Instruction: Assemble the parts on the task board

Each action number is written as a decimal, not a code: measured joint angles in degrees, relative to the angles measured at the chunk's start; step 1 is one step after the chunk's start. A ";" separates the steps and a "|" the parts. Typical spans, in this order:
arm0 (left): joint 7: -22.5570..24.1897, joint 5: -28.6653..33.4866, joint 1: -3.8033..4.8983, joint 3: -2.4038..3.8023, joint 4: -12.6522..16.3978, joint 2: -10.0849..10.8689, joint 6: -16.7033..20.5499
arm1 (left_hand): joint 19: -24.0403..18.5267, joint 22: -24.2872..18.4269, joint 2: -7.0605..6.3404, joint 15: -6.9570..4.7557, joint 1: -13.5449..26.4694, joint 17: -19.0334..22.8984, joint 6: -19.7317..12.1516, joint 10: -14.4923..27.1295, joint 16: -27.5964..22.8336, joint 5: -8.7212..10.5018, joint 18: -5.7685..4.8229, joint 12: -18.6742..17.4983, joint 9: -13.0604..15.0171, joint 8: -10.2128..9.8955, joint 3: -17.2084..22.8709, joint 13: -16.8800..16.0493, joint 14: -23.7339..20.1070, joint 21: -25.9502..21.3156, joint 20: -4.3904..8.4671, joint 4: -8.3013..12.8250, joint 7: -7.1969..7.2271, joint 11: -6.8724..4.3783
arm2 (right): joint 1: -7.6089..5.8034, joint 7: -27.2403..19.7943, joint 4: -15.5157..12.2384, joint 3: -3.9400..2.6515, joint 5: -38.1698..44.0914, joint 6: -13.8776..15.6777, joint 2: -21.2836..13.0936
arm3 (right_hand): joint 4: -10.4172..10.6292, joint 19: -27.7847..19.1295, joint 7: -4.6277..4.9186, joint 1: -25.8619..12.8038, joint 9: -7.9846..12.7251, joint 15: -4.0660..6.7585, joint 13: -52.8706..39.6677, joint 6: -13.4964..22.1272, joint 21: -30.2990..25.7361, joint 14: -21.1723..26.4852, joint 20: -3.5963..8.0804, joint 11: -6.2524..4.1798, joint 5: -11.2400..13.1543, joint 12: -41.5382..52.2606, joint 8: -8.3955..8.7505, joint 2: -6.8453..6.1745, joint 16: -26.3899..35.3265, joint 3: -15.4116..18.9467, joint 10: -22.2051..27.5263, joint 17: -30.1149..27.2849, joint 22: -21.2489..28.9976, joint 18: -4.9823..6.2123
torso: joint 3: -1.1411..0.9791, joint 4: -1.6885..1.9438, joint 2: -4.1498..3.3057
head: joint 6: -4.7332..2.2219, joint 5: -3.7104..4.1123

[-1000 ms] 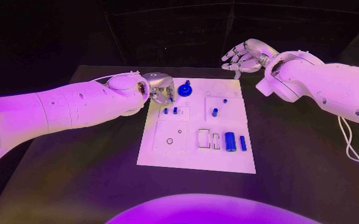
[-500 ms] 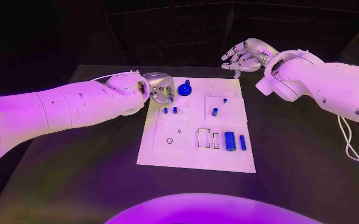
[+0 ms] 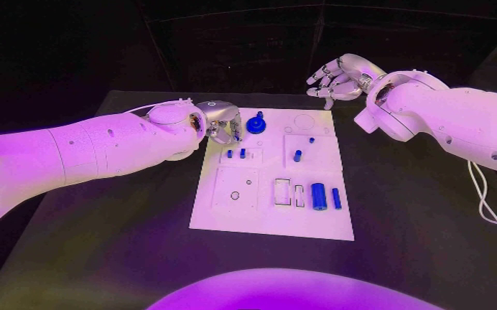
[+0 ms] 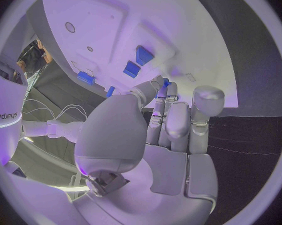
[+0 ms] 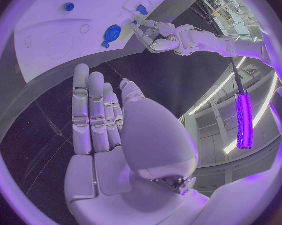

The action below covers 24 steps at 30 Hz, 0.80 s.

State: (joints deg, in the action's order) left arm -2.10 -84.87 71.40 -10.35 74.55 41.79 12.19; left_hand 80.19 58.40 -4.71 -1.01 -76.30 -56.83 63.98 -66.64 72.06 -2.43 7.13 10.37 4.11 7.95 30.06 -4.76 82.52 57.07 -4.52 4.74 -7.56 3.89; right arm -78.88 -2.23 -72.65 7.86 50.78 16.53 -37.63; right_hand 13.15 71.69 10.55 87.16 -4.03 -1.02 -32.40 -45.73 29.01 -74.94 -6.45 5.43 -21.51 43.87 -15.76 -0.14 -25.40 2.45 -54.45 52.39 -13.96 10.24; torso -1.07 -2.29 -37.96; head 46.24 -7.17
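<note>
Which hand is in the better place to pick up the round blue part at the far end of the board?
The left hand, probably. It hovers at the task board's far left corner, right beside the round blue part. The right hand hangs open beyond the board's far right corner, farther off.

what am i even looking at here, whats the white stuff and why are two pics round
It is a robot with two white arms, each ending in a hand. One picture looks down from its head; the two round ones come from fisheye cameras at its wrists. On the black table lies a white task board with small blue parts, such as a round blue knob and a blue cylinder. The left hand sits at the board's far left corner beside the knob; whether it grips anything cannot be told. The right hand hangs beyond the board, fingers apart, holding nothing.
</note>
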 measured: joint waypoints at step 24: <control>0.47 0.19 0.06 0.14 1.44 1.33 1.38 | 0.00 0.14 0.00 -0.20 0.00 -0.06 0.22 -0.42 0.00 0.00 0.00 -0.22 -0.02 0.00 0.23 0.01 0.20 0.00 0.00 0.24 -0.22 -0.01 | 0.03 -0.08 0.05 0.00 0.00 0.00 0.00 | 0.00 0.00 0.00 0.00 0.00 0.00 -0.01 0.00 0.00 0.00 0.00 0.00 0.00 0.00 0.00 0.00 0.00 0.00 0.00 0.00 0.00 0.00 | 0.00 0.01 0.00 | -0.17 -0.04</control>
State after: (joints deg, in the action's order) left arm -1.62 -84.68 71.45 -10.21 76.00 43.12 13.57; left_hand 80.19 58.54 -4.71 -1.22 -76.30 -56.89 64.20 -67.05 72.06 -2.43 7.13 10.14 4.09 7.95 30.29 -4.76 82.72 57.07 -4.52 4.98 -7.78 3.88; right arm -78.85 -2.31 -72.59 7.86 50.78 16.53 -37.63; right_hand 13.15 71.69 10.55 87.16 -4.03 -1.02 -32.40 -45.73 29.01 -74.94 -6.45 5.43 -21.51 43.87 -15.76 -0.14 -25.40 2.45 -54.44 52.39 -13.96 10.24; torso -1.07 -2.27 -37.96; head 46.07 -7.22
